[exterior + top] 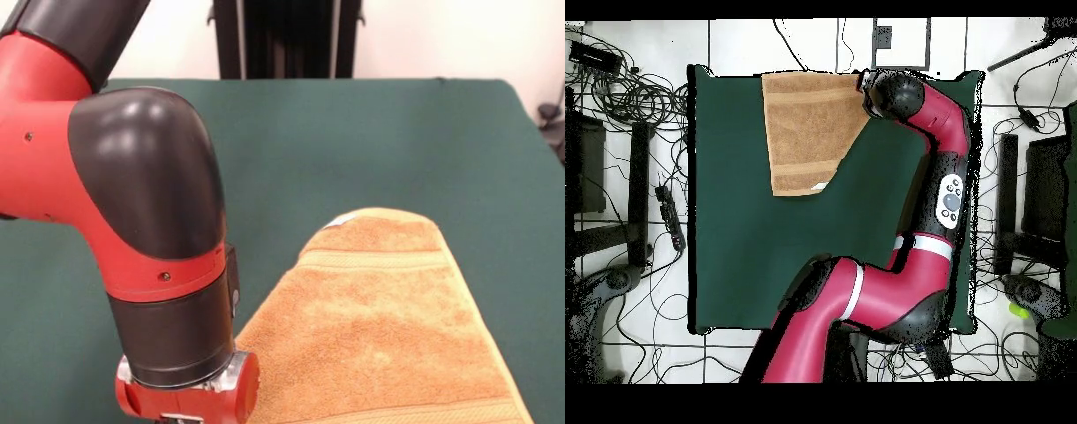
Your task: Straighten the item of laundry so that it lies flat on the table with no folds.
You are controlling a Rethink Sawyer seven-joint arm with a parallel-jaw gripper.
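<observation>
Gripper fingers are out of sight below the wrist (187, 396), so I cannot tell whether the gripper is parted or closed — it sits at the towel (808, 128) corner by the bench (735, 230) edge. That towel lies at the bench's far end, one corner folded over diagonally. Best to pinch only the top layer and draw it outward, low and slow — no dragging the whole cloth.

no readable text, labels, brands, numbers or signs anywhere
</observation>
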